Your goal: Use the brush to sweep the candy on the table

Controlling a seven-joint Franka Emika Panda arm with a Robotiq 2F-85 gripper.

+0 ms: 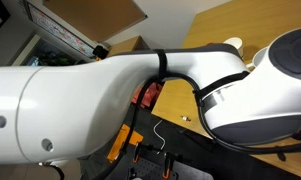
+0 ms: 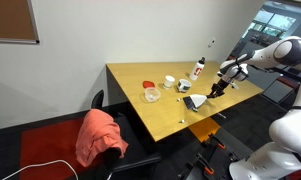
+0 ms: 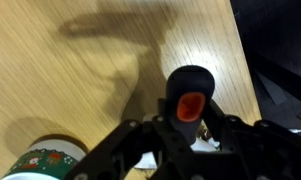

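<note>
My gripper (image 3: 190,128) is shut on the brush (image 3: 191,95), whose black handle with an orange end points at the wrist camera. In an exterior view the gripper (image 2: 222,87) holds the brush (image 2: 197,101) slanted down, its head on the light-brown table (image 2: 140,110) towards the front edge. A tiny white piece of candy (image 2: 182,120) lies near the table's front edge, apart from the brush. It may also show in an exterior view (image 1: 185,120). White bits show under the gripper in the wrist view (image 3: 202,142); I cannot tell what they are.
A green patterned cup (image 3: 45,162) (image 2: 183,87) stands close beside the brush. A white cup (image 2: 169,82), a clear cup (image 2: 151,95), a red item (image 2: 148,85) and a bottle (image 2: 198,68) stand further along. A chair with a red cloth (image 2: 98,135) stands by the table. The arm (image 1: 90,100) blocks most of an exterior view.
</note>
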